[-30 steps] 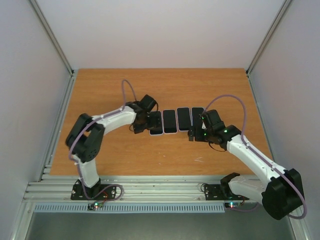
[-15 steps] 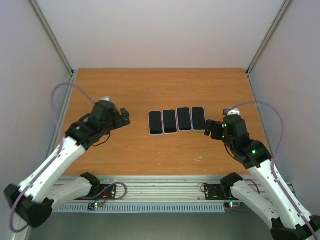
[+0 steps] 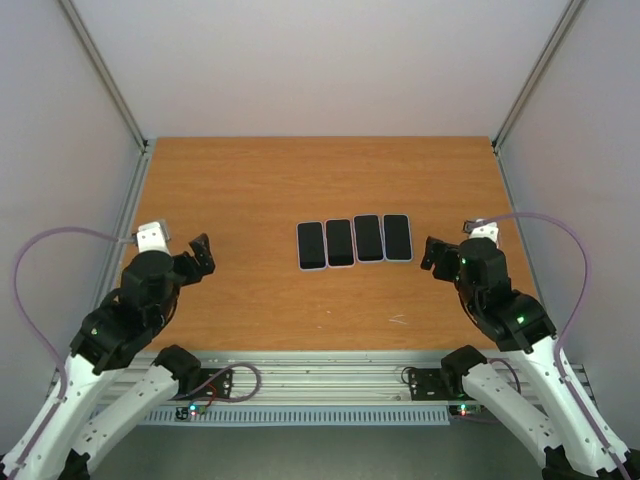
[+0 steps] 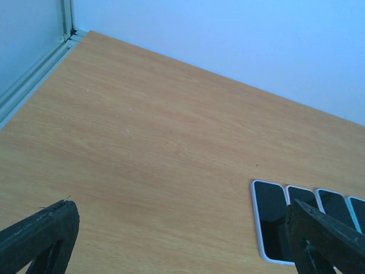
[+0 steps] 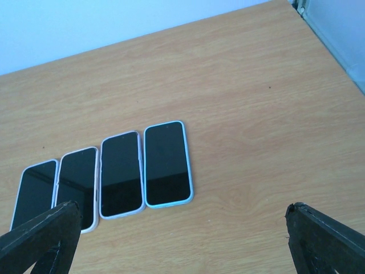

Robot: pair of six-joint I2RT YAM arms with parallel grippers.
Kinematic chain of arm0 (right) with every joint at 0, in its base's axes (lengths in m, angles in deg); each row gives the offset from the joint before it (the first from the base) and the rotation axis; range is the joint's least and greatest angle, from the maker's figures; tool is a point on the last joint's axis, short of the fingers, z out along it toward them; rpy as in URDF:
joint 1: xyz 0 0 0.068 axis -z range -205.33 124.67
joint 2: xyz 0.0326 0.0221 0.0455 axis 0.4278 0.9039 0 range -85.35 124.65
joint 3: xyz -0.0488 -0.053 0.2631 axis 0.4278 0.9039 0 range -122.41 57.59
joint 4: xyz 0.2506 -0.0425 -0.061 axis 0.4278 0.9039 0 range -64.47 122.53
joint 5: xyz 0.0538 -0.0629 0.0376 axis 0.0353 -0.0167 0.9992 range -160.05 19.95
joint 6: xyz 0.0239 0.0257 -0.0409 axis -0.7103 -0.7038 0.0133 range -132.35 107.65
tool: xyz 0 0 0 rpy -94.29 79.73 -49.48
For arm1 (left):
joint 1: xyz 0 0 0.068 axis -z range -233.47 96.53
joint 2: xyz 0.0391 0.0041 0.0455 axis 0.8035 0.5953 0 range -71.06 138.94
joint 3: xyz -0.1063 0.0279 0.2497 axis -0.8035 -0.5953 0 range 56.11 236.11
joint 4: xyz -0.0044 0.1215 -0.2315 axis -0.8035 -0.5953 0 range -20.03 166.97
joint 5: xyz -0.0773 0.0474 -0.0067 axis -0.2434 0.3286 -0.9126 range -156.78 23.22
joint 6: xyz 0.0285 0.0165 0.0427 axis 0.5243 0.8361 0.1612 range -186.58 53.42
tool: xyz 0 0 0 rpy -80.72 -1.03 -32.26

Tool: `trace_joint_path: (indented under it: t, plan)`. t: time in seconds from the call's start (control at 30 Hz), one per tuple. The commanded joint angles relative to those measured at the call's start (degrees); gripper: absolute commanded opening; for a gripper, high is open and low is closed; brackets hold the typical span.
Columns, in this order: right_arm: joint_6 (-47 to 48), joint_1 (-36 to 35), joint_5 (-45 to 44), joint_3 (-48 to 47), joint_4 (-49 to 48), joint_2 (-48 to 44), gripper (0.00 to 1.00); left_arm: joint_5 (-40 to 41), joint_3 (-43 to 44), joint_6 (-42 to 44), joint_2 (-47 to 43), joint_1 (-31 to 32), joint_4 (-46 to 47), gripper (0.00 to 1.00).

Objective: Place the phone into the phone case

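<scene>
My left gripper (image 3: 196,258) and right gripper (image 3: 437,257) gape empty, phones (image 3: 342,242) between them (stiff, slick, thin): I'd pinch one across its long edges.

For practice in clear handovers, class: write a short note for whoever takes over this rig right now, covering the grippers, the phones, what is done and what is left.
Left gripper: open, empty, over the left of the table.
Right gripper: open, empty, just right of the phones.
Phones: four lie screen-up, side by side mid-table, each with a light rim that looks like a case.
Done: all four look cased.
Left: seemingly nothing; no bare phone or empty case is in view.
</scene>
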Motion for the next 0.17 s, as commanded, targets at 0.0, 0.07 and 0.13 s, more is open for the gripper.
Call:
trace_joint_path:
  t: [0.0, 0.07, 0.13]
  plan:
    - [-0.8, 0.3, -2.6, 0.7, -1.6, -0.7, 0.98, 2.6, -1.4, 2.3, 0.0, 0.0, 3.6, 0.99]
    - [-0.8, 0.3, -3.0, 0.9, -1.6, -0.9, 0.98, 2.3, -1.3, 2.2, 0.8, 0.0, 3.5, 0.99]
    - [-0.8, 0.3, -3.1, 0.9, -1.8, -0.9, 0.99, 2.1, -1.3, 2.1, 1.3, 0.0, 3.6, 0.99]
